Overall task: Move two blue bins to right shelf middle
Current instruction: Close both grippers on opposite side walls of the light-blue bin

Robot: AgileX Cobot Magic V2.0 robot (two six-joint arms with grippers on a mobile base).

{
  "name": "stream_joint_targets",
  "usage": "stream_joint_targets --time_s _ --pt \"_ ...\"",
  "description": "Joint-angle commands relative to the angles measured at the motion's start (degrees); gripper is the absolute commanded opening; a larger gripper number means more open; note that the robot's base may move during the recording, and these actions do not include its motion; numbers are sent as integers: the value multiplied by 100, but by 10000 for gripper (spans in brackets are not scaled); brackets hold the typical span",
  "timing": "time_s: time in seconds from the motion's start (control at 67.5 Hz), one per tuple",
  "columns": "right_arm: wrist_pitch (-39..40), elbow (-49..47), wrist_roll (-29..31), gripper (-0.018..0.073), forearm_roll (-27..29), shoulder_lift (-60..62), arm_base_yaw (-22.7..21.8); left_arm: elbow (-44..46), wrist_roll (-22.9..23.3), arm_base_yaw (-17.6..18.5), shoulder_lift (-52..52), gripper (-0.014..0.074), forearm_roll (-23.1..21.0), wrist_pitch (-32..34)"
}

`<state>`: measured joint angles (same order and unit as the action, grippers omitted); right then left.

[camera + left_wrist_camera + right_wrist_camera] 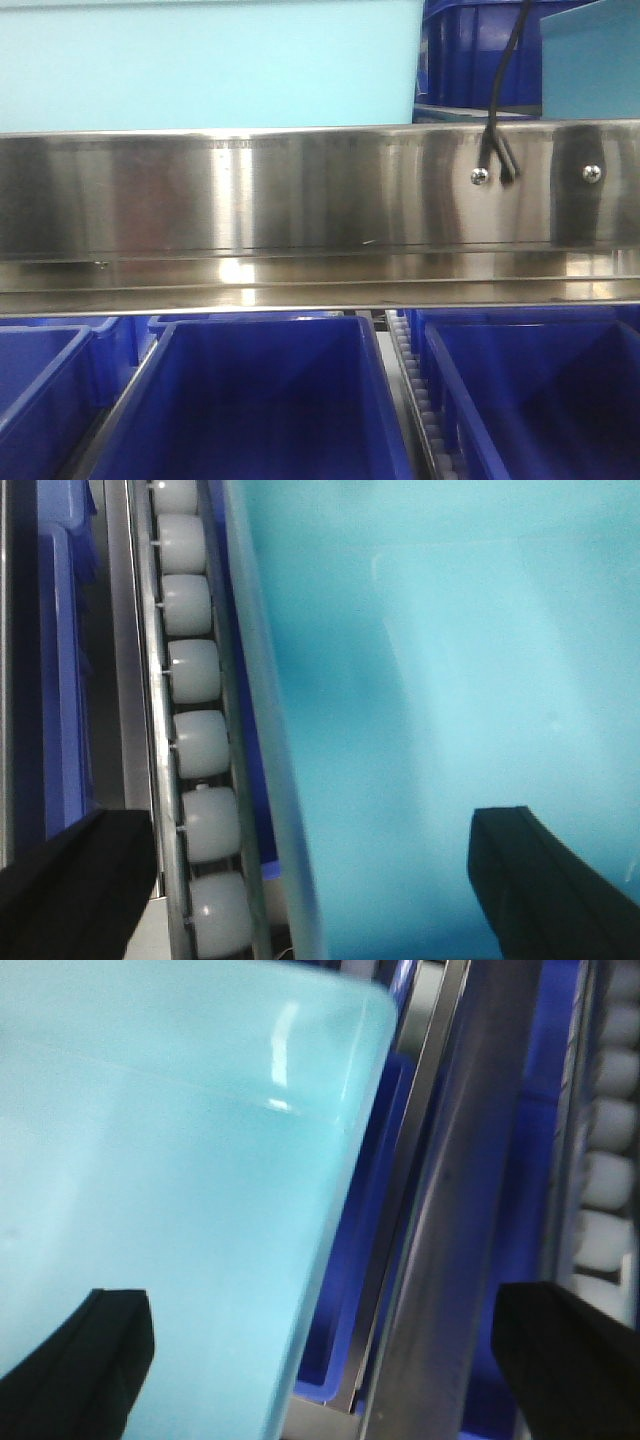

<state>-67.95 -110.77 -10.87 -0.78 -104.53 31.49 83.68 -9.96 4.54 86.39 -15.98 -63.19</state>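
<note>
A brushed steel beam (300, 200) runs edge to edge across the front view. Two screws (480, 176) (592, 173) sit near its right end. A black cable (505, 70) hangs down to the left screw. A track of white rollers (195, 670) runs alongside a metal rail.

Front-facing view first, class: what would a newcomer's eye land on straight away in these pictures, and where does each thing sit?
A shiny steel rail spans the whole front view, with a pale turquoise bin above it and deep blue bins below it. In the left wrist view, a column of white rollers runs beside that turquoise wall.
</note>
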Motion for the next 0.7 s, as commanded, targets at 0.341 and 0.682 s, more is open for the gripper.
stream_joint_targets --time_s 0.341,0.682 --pt "126 -49 -151 383 -17 -571 6 42 -200 112 286 365 322 602" --pt "75 -49 -194 -152 -17 -571 6 42 -190 112 286 -111 322 495"
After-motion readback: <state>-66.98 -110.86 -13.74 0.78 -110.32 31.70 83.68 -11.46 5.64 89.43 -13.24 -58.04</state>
